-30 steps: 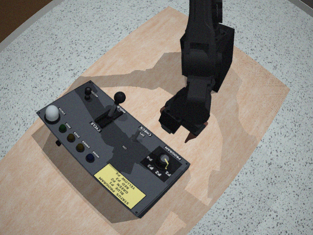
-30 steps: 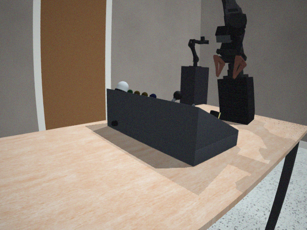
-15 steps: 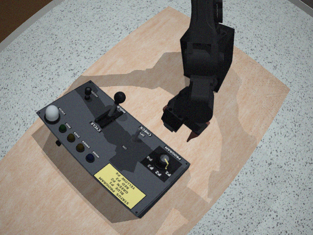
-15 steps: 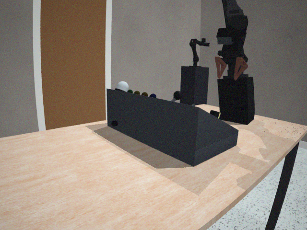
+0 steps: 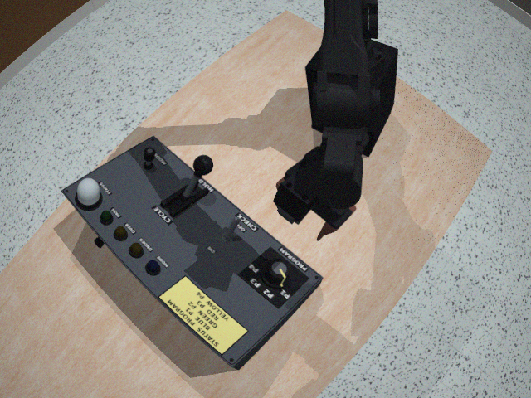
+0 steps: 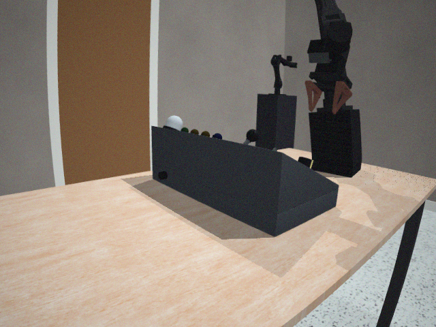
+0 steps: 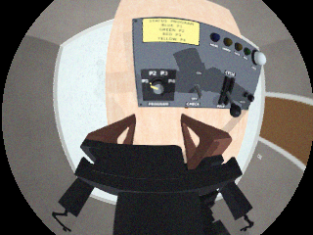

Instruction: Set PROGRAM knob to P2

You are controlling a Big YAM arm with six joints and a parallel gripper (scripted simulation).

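A dark grey wedge-shaped console (image 5: 141, 206) with a sloped matte face sits on the pale wood-grain worktop (image 5: 240, 77). At one end of the panel the black round PROGRAM knob (image 5: 275, 276) sits in a black label plate, its thin yellow pointer aimed at P1. Beside it lie a small CHECK toggle (image 5: 230, 229), a black ball-topped lever (image 5: 201, 164) in a slot marked CYCLE and HOLD, a glossy white dome (image 5: 88, 191) and a row of four small coloured round lamps (image 5: 129, 240). A yellow rectangular sticker (image 5: 203, 313) lists status colours. The black, blocky pincer (image 6: 327, 95), with reddish-brown triangular fingers (image 6: 313, 95), hangs above the worktop off the console, partly spread and holding nothing.
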